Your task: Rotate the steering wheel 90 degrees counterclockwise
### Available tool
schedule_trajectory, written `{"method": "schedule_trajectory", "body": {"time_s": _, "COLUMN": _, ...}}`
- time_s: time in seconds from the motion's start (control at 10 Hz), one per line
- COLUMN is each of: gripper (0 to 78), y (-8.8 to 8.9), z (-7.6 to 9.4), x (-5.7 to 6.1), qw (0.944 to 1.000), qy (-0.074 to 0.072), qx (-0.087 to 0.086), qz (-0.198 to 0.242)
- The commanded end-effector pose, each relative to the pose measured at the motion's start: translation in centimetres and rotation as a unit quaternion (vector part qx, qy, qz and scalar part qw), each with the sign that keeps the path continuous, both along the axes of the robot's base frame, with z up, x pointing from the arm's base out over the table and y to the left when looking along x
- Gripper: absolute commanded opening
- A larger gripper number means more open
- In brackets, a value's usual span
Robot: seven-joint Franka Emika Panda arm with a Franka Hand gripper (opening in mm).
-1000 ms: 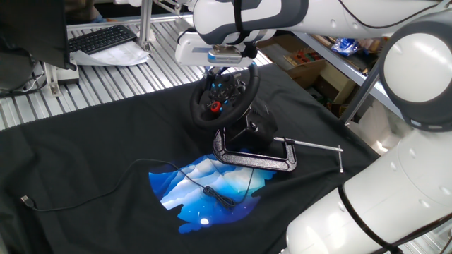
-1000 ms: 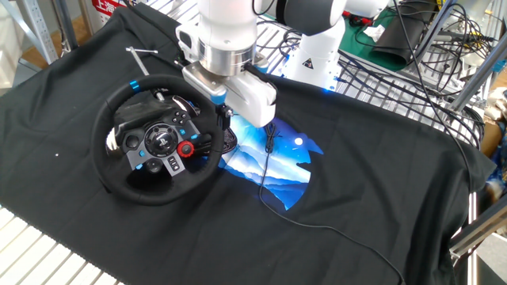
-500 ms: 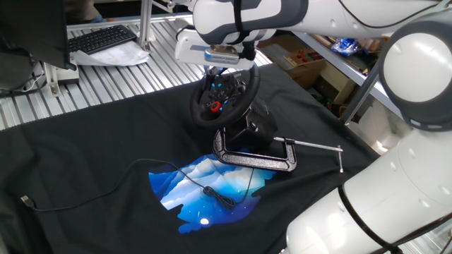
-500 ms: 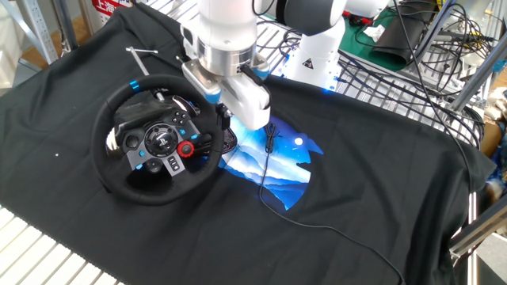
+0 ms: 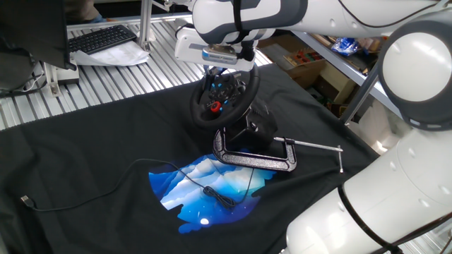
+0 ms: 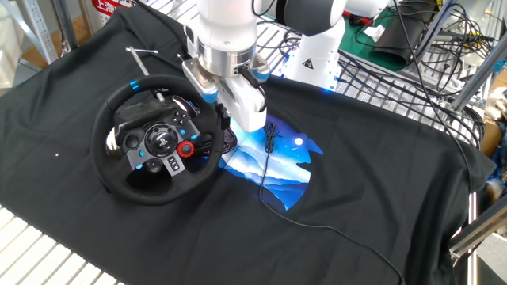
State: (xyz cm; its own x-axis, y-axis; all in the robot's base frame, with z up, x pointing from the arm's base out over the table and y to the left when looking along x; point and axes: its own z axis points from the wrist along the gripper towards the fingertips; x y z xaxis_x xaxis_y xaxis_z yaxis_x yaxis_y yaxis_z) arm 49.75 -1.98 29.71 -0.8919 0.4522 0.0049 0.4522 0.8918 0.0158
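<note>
My fingers sit at the round, matte-black steering wheel rim; grip state hidden, cannot tell. Black cloth drapes the table.

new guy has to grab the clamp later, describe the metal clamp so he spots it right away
Start at the black cloth with the blue printed picture. At the picture's upper edge, under the steering wheel, lies the clamp. It is a glossy black metal piece, C-shaped, with a long thin silver screw rod.
</note>
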Motion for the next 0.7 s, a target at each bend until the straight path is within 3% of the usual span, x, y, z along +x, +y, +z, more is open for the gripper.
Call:
{"method": "schedule_trajectory", "body": {"time_s": 0.1, "gripper": 0.0, "y": 0.0, "z": 0.1, "x": 0.1, "qw": 1.0, "qy": -0.006, "qx": -0.003, "qz": -0.001}}
{"method": "schedule_trajectory", "body": {"time_s": 0.5, "gripper": 0.0, "y": -0.1, "z": 0.1, "x": -0.4, "qw": 0.9999, "qy": -0.01, "qx": -0.009, "qz": 0.004}}
{"method": "schedule_trajectory", "body": {"time_s": 0.7, "gripper": 0.0, "y": -2.0, "z": 0.2, "x": -2.1, "qw": 0.9997, "qy": -0.014, "qx": -0.012, "qz": 0.016}}
